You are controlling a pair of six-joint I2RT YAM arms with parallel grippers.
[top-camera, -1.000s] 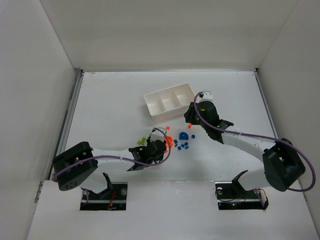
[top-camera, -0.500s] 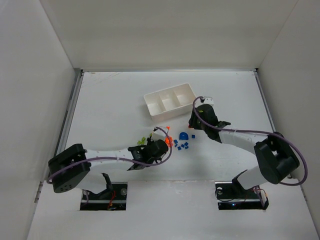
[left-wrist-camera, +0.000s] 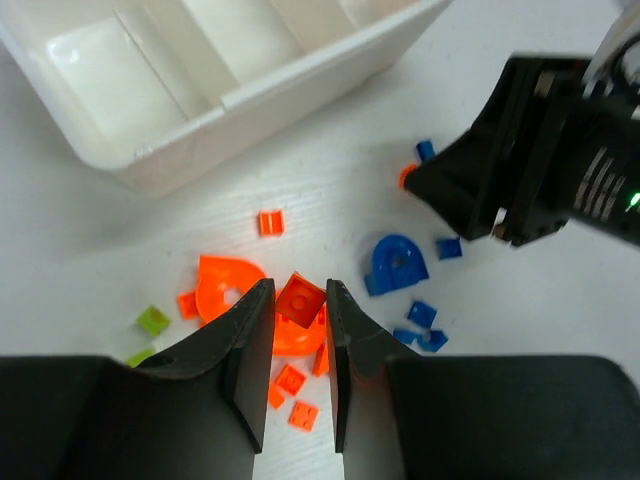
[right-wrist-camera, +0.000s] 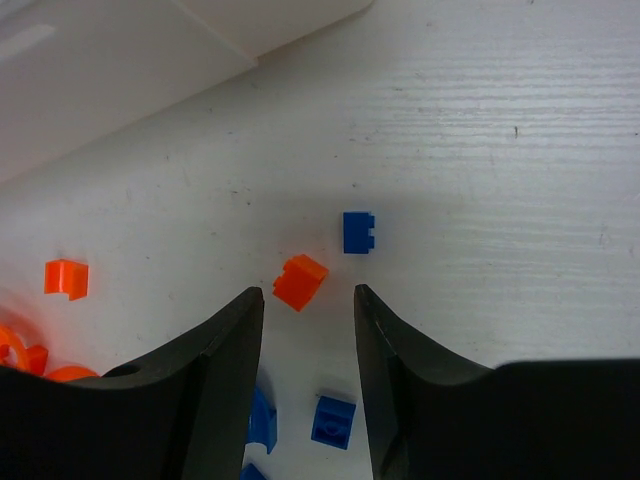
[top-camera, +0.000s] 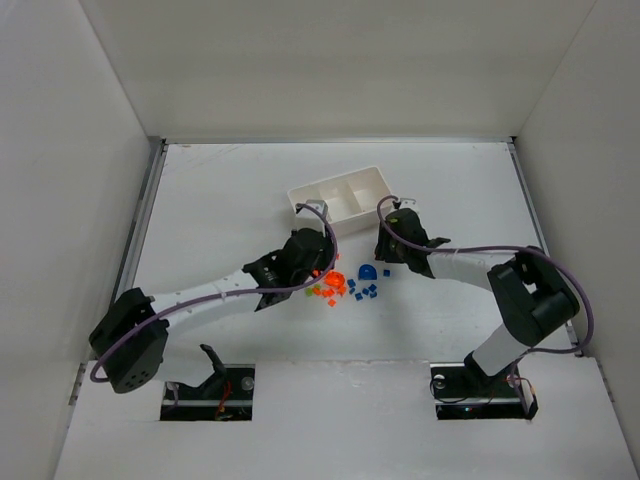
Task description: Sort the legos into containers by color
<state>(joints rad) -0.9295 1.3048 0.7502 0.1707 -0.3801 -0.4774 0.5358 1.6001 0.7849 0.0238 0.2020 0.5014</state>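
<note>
White desk (top-camera: 220, 190) strewn with legos (top-camera: 355, 288) — my left hand (left-wrist-camera: 298, 300) pinches an orange brick (left-wrist-camera: 300, 294), which next needs carrying over a tray (left-wrist-camera: 200, 140) compartment — my right hand (right-wrist-camera: 306, 293) gapes, empty.

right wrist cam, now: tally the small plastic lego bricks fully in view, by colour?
Orange small plastic bricks: 2
Blue small plastic bricks: 2
Total: 4
Partly hidden or cropped pieces are not counted.

left pincer (left-wrist-camera: 300, 290) nipping orange brick (left-wrist-camera: 300, 299) — right pincer (right-wrist-camera: 308, 294) agape, hovering low
</note>
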